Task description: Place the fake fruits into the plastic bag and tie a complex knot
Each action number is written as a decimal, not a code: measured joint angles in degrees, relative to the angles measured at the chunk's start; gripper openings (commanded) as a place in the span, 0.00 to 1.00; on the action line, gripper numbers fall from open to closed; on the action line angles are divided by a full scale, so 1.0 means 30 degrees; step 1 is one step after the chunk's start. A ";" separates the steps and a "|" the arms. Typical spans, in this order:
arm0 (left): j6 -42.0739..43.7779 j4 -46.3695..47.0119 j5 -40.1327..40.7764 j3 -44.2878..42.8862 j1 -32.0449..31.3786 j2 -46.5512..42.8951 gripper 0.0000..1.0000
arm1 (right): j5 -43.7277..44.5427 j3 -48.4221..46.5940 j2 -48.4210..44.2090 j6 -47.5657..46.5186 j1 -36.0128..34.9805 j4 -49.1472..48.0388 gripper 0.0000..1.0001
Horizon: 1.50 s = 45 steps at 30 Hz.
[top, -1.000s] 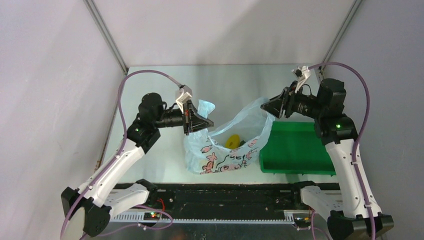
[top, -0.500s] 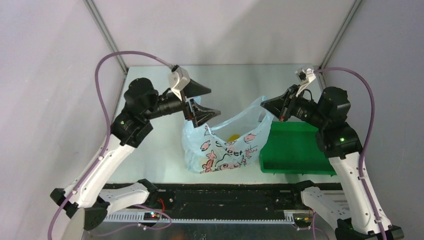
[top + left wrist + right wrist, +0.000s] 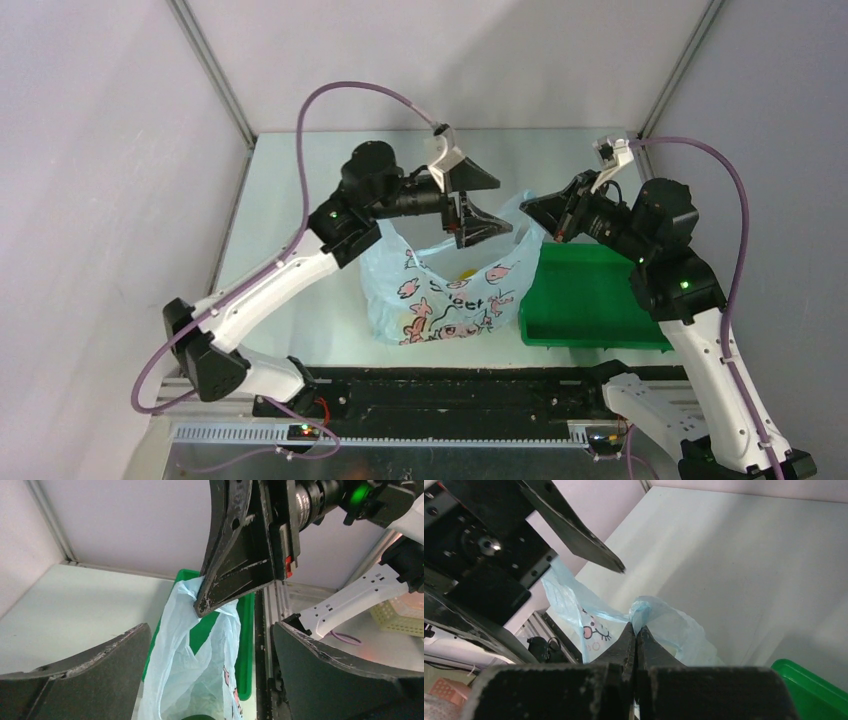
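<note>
**1. Position of the work.** The plastic bag (image 3: 445, 300) stands on the table (image 3: 300, 200) between my two arms, just beside the green tray (image 3: 590, 300). Its mouth runs left to right. A yellow fruit (image 3: 463, 271) shows inside the opening. I cannot make out the grapes.

**2. Right claw (image 3: 634, 630).** It is fully closed on a gathered blue handle (image 3: 651, 611) of the bag and holds that corner lifted near the tray's edge. Plastic bulges just past the tips.

**3. Left claw (image 3: 506, 208).** The fingers are spread as wide as they go. It holds nothing and touches nothing that I can see. It hovers over the bag's mouth, pointing right toward the right claw.

**4. Governing relation.** In the left wrist view the pinched handle hangs directly ahead, centred between my open fingers, with the right claw's tip just above it. The left claw is the free one, and it is near. The bag's left side hangs loose below my left arm.

**Judgement.** The knot is not begun. The next closure should take plastic below the right claw's tips, otherwise the two claws may collide.
</note>
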<state>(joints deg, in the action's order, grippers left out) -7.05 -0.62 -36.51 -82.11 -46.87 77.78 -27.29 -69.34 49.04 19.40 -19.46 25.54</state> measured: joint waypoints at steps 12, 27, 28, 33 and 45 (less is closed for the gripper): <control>-0.0175 0.2565 -0.0029 0.1749 -0.0605 0.1421 0.99 | 0.0291 0.0000 0.0058 0.0678 -0.0102 -0.0488 0.00; -0.0685 0.4226 0.0066 0.1851 -0.1698 0.3650 0.99 | 0.0313 0.0000 0.0364 0.0940 -0.0124 -0.0765 0.00; -0.0852 0.4452 0.0044 0.1960 -0.1836 0.3650 0.98 | 0.0350 0.0000 0.0379 0.0933 -0.0131 -0.0765 0.00; -0.1530 0.5144 0.0036 0.2127 -0.2404 0.3956 0.59 | 0.0750 0.0000 0.0568 0.0925 -0.0321 -0.0969 0.06; -0.1960 0.5304 0.0568 0.3213 -0.2718 0.4575 0.00 | 0.1013 0.0000 0.0415 -0.0168 0.0685 -0.1144 0.78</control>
<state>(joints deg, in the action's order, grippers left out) -12.93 15.29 -34.81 -72.47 -55.02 91.50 -24.25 -69.34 50.28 18.90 -17.41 22.11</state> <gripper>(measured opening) 0.009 0.648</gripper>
